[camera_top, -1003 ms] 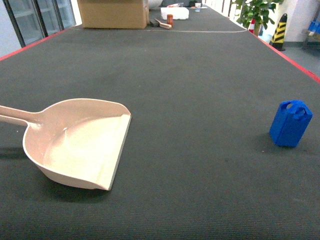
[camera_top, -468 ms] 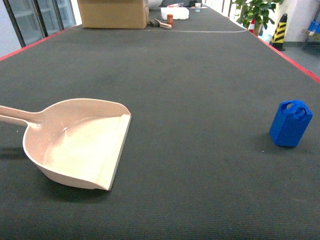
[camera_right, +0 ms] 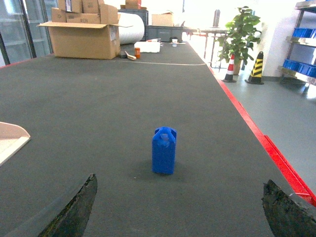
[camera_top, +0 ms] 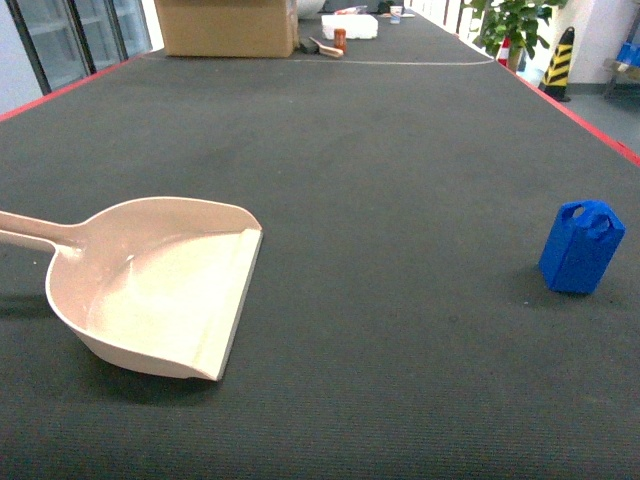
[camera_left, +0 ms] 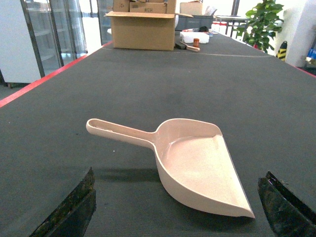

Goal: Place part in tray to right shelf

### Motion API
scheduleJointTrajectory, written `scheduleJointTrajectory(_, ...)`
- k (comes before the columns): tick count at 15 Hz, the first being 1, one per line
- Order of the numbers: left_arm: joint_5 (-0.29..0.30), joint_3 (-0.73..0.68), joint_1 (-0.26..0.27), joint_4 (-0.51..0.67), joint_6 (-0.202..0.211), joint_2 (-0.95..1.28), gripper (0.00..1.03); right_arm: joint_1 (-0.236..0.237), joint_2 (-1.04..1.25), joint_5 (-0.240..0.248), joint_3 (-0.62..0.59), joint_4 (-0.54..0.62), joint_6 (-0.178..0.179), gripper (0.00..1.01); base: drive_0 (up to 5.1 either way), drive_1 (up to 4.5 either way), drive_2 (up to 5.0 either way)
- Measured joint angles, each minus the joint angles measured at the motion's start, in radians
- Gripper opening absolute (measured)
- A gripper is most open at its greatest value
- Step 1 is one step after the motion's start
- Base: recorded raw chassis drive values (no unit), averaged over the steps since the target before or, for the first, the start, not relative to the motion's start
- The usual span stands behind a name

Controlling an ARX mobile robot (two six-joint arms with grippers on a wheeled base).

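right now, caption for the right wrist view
Blue part standing upright on the dark mat, framed between open right gripper fingers.

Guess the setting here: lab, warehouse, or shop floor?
Probably a warehouse or factory floor: a long dark mat edged in red, cardboard boxes at the far end, a striped safety cone, and a rack with blue crates.

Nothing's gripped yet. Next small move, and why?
Probably bring the right gripper forward and down over the part. Its fingers stand spread, the part stands upright and free straight ahead, and the tray sits empty, far to the left, with the left gripper open before it.
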Motion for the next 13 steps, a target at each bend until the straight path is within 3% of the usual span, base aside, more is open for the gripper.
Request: scheduleJointTrajectory(13, 0.0, 0.0, 0.0, 0.0, 0.0, 0.0, 0.98, 0.0, 0.0, 0.0, 0.0, 0.0, 0.0, 0.98, 0.0, 0.0, 0.0)
